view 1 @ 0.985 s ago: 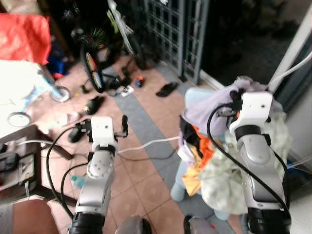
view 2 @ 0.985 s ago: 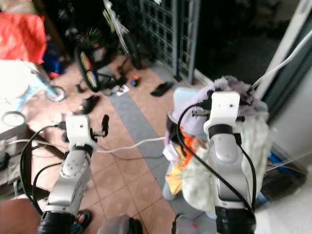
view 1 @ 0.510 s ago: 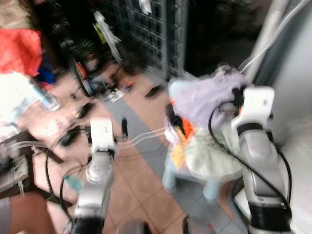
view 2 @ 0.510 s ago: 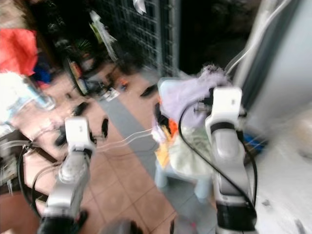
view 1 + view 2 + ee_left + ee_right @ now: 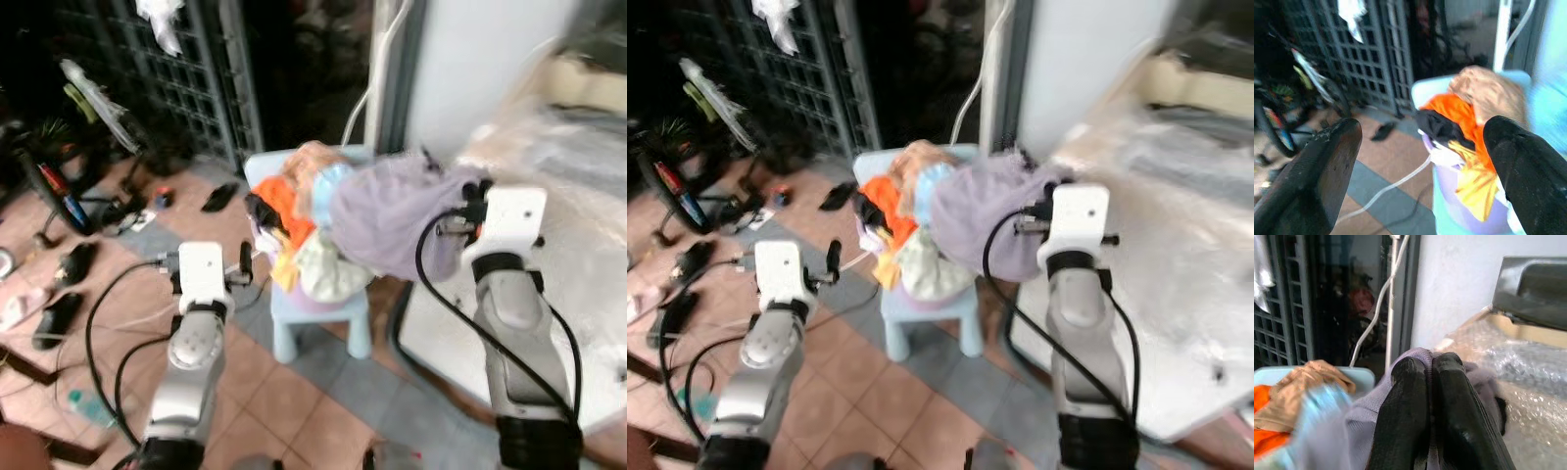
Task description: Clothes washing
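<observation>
A lavender garment (image 5: 392,220) hangs bunched from my right gripper (image 5: 1430,369), which is shut on it. It is held just right of the clothes pile, beside a white machine wrapped in bubble film (image 5: 568,196). The pile has an orange piece (image 5: 289,208), a tan one (image 5: 313,162) and a pale green one (image 5: 323,274). It sits in a lavender basin (image 5: 1459,215) on a light blue stool (image 5: 323,318). My left gripper (image 5: 1422,129) is open with nothing in it, raised to the left of the stool and pointing at the pile.
A dark metal grille gate (image 5: 167,78) and a bicycle (image 5: 49,186) stand at the back left. Shoes (image 5: 59,313) and a white hose (image 5: 1386,188) lie on the tiled floor. A white pipe (image 5: 377,69) runs up the wall behind the stool.
The view has swung right, bringing the white machine into sight. The lavender garment, earlier on top of the pile, now hangs from my right gripper beside the pile.
</observation>
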You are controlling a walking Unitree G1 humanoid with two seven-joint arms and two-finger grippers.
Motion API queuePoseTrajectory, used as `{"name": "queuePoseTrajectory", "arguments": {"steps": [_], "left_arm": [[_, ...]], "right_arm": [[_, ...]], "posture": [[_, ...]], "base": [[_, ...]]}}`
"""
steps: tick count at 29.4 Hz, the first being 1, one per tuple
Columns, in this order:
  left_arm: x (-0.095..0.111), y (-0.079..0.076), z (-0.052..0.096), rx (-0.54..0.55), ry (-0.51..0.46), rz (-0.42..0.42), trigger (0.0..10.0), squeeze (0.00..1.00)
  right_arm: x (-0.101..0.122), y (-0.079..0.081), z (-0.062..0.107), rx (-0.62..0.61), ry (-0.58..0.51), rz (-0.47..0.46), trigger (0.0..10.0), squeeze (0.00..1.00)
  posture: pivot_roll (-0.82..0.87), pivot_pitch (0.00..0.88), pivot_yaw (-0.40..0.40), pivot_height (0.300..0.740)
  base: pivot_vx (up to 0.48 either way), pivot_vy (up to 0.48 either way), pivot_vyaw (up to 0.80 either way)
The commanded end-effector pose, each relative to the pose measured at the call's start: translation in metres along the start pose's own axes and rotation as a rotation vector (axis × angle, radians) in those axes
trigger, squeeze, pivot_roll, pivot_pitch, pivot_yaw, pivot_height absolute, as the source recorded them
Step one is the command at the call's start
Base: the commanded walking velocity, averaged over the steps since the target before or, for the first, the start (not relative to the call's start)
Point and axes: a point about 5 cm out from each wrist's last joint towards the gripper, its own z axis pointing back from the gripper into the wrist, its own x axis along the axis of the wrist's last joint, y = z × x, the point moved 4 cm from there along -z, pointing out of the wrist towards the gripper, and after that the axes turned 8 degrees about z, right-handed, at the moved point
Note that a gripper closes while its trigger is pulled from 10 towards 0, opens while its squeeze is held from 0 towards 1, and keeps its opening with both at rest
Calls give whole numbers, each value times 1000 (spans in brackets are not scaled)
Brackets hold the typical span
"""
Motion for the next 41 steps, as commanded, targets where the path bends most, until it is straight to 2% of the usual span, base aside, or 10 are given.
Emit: {"name": "queuePoseTrajectory", "arguments": {"steps": [1, 14, 28, 33, 41], "left_arm": [[-1, 6, 1, 7, 3, -1, 10000, 0], [2, 2, 2, -33, -11, 32, 10000, 0], [-2, -2, 4, -60, 1, 44, 10000, 0], [-6, -2, 6, -60, 14, 40, 10000, 0], [-15, -3, 9, -65, 50, 37, 10000, 0]], "right_arm": [[10, 5, -4, 15, -39, -5, 10000, 0], [11, 4, -6, 11, -42, 10, 10000, 0], [4, 4, -3, 14, -20, 15, 10000, 0], [-5, 4, 4, 25, 6, 22, 10000, 0], [-27, 7, 26, 56, 73, 39, 10000, 0]], "posture": [[-104, 0, 122, 740], [-107, 0, 124, 740], [-113, 0, 124, 740], [-113, 0, 124, 740], [-118, 0, 123, 740]], "base": [[0, 0, 0], [0, 0, 0], [273, 0, -800], [266, 0, -800], [132, 0, -800]]}}
